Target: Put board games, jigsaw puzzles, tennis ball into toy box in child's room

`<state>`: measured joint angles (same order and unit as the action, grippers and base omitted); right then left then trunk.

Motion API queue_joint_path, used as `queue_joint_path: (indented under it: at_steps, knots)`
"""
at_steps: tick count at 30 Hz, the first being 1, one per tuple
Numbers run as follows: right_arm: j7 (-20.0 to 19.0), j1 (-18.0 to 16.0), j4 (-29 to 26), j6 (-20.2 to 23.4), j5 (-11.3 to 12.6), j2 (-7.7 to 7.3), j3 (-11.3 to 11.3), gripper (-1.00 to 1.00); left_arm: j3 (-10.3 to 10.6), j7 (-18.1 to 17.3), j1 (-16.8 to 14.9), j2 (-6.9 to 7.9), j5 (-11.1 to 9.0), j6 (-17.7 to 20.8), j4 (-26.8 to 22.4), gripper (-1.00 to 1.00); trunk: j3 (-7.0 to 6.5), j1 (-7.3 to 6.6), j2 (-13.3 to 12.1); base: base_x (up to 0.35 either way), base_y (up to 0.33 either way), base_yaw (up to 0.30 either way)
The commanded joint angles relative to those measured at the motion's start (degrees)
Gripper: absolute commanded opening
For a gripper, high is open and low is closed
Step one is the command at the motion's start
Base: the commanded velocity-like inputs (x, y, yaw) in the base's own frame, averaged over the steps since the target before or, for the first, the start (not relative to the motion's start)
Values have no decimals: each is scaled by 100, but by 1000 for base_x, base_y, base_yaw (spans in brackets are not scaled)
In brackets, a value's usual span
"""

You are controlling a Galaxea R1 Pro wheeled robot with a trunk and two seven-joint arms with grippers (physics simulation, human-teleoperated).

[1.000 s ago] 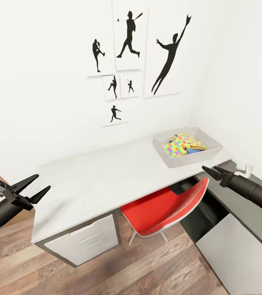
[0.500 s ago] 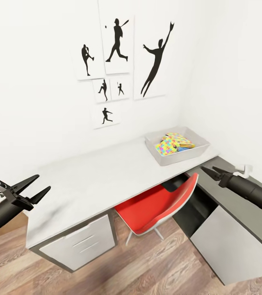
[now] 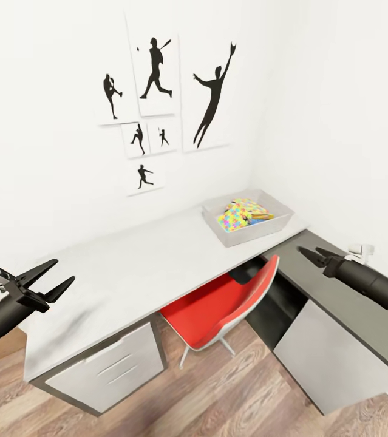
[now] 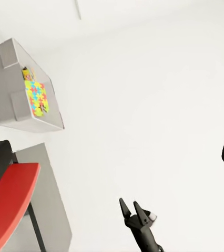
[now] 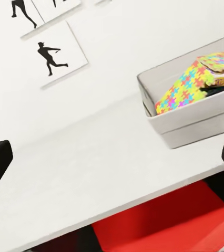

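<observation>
We stand back from the table (image 3: 139,267) in the child's room, arms raised and both hands empty. Our left gripper (image 3: 43,281) hangs nearest, off the near corner of the light top, its fingers spread wide with nothing between them. Our right gripper (image 3: 310,255) hovers above the dark wing of the table, its fingers spread wide and holding nothing. A red chair (image 3: 221,303) sits pushed into the knee space between the white drawers (image 3: 105,370) and the wing, squarely between us and the far corner. There, against the walls, rests the toy box (image 3: 253,229), with a bright jigsaw puzzle (image 3: 235,217) lying tilted inside over other printed things we cannot make out. The rest of the table top we can see is bare, and no ball or game box shows outside the box.

The risk, as we judge it, lies in the approach: rolling closer could knock the chair or catch an outstretched arm on the table edge, and a reach across the wing could nudge the box. The silhouette pictures (image 3: 157,76) hang on the wall behind
</observation>
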<state>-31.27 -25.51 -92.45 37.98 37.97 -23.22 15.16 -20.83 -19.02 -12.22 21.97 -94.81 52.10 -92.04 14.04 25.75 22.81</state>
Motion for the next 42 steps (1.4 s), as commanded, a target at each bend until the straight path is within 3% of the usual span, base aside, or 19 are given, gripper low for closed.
queue_joint_path:
  at_steps: [1,17,42]
  knots:
    - [48,-7,-1,43,27,1,-3,100,-7,-25,-3,1,15,24,0,100,2,3,11,-91,1,-129]
    - [308,-14,-1,46,27,2,-177,100,-10,-32,0,1,15,20,2,100,-137,3,11,-244,0,-111]
    - [497,-6,-1,244,26,-23,-173,100,-38,-18,33,2,32,13,2,100,-363,3,11,-315,16,-74]
